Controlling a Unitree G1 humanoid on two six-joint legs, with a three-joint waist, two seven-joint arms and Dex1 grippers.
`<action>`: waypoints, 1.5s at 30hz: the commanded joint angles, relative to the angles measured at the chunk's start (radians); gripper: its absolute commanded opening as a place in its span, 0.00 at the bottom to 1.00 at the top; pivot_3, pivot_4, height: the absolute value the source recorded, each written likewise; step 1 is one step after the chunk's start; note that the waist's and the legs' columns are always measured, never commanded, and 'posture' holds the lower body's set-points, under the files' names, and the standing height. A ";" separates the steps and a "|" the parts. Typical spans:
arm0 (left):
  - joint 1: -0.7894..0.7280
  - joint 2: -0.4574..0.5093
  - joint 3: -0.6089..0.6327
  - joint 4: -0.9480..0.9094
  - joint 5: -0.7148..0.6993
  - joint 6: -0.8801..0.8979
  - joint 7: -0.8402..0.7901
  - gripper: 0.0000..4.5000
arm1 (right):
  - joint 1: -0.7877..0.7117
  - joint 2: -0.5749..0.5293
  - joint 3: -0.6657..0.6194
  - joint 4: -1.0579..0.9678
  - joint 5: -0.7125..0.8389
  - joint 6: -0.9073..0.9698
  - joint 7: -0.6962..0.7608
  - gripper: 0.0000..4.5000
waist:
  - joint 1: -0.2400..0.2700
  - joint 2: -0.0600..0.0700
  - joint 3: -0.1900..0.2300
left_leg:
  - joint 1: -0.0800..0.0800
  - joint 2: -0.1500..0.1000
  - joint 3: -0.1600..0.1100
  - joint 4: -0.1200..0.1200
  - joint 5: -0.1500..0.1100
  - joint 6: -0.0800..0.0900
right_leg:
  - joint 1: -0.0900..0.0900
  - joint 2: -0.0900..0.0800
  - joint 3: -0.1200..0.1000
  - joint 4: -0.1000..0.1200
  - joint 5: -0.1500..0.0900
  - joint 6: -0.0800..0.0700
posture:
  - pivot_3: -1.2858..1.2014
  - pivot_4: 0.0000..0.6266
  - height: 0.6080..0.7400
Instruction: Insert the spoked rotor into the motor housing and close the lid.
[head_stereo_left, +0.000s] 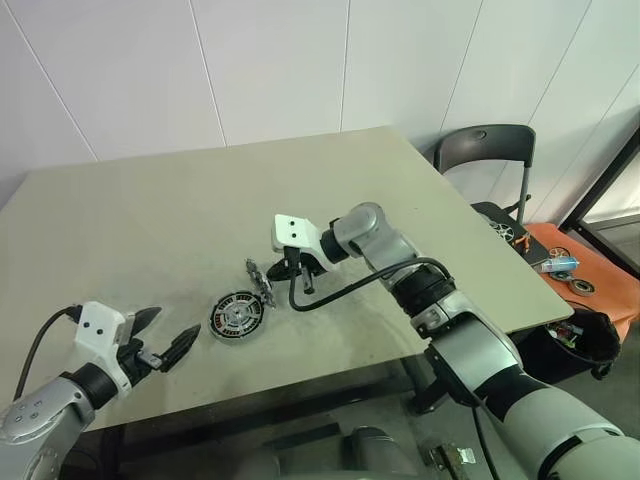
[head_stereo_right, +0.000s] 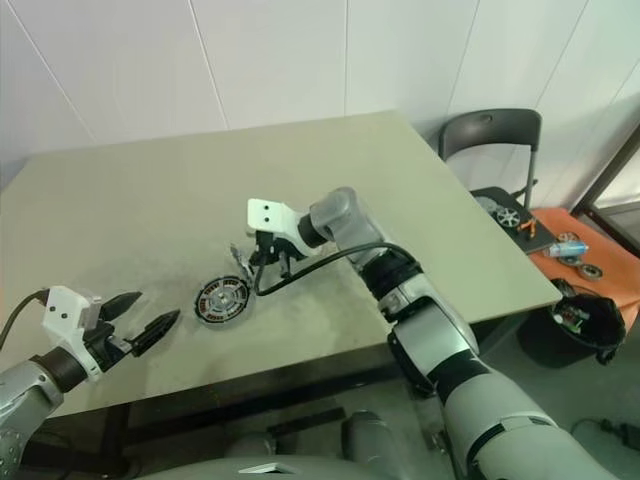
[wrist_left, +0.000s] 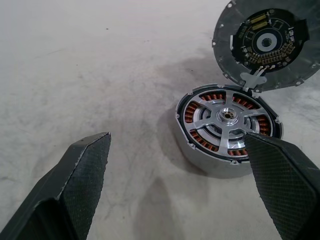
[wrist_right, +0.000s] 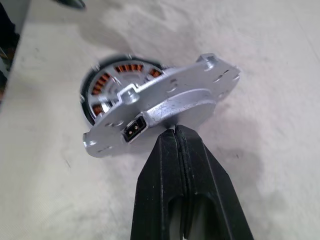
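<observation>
The motor housing (wrist_left: 200, 150), ringed with copper windings, lies on the table (head_stereo_left: 150, 220) in front of my left side. The spoked rotor (wrist_left: 227, 116) sits inside it, silvery spokes and hub facing up. The lid (wrist_left: 267, 42) is joined to the housing's far edge and stands tilted up, its inner face with a dark centre turned toward my left gripper. My right gripper (wrist_right: 175, 131) is shut, its tips against the lid's silvery grey back (wrist_right: 165, 102). My left gripper (head_stereo_left: 175, 322) hovers open near the table's front edge, short of the housing and apart from it.
A black cable (head_stereo_left: 340, 290) loops from my right wrist over the table beside the housing. Past the table's right edge stand a black chair (head_stereo_left: 490, 150), an orange surface with loose parts (head_stereo_left: 565, 265) and a dark bin (head_stereo_left: 590, 340).
</observation>
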 joint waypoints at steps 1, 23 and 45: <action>0.003 0.012 0.017 0.000 0.004 -0.030 -0.023 1.00 | 0.002 0.025 0.017 -0.060 0.021 0.015 0.002 0.00 | -0.001 0.000 0.000 | 0.000 0.000 0.000 0.000 0.000 0.000 | 0.000 0.000 0.000 0.000 0.000 0.000 | 0.52 0.00 1.00; 0.055 0.051 0.017 -0.057 0.021 -0.017 -0.058 1.00 | -0.016 0.203 0.119 0.161 -0.047 -0.099 -0.122 0.00 | 0.000 0.001 0.001 | -0.001 0.000 0.000 0.000 0.000 0.000 | -0.001 0.000 0.000 -0.001 0.000 0.000 | 0.52 0.00 1.00; 0.168 -0.054 0.060 0.005 -0.010 -0.139 -0.087 1.00 | 0.108 0.195 -0.029 0.054 0.119 -0.144 -0.132 0.35 | -0.002 0.000 0.000 | -0.001 0.000 0.000 0.000 0.000 0.000 | -0.001 0.000 -0.001 -0.001 -0.002 -0.002 | 0.52 0.00 1.00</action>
